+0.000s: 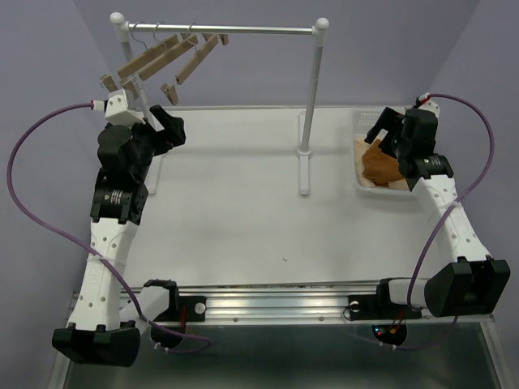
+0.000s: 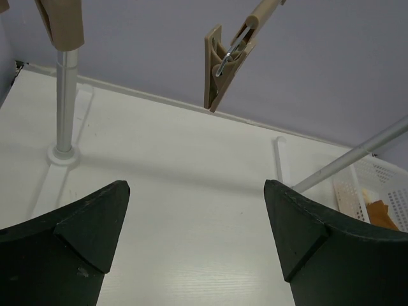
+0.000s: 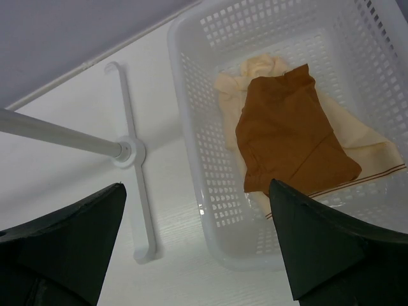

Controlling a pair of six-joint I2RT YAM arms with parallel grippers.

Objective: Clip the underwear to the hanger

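Matte black fingers of R gripper point(image 3: 196, 191) are hanging wide apart, gripping nothing, above the smooth rust-brown underwear point(image 3: 287, 137) — it's lying crumpled on a cream garment point(image 3: 366, 140) inside a white perforated plastic basket point(image 3: 191, 95). L gripper point(image 2: 196, 185), likewise spread & empty, is sitting below a slim light-wood hanger point(image 1: 152, 58) w/ a wedge-shaped clip point(image 2: 220, 70) — dangling off the metal rail point(image 1: 235, 31).
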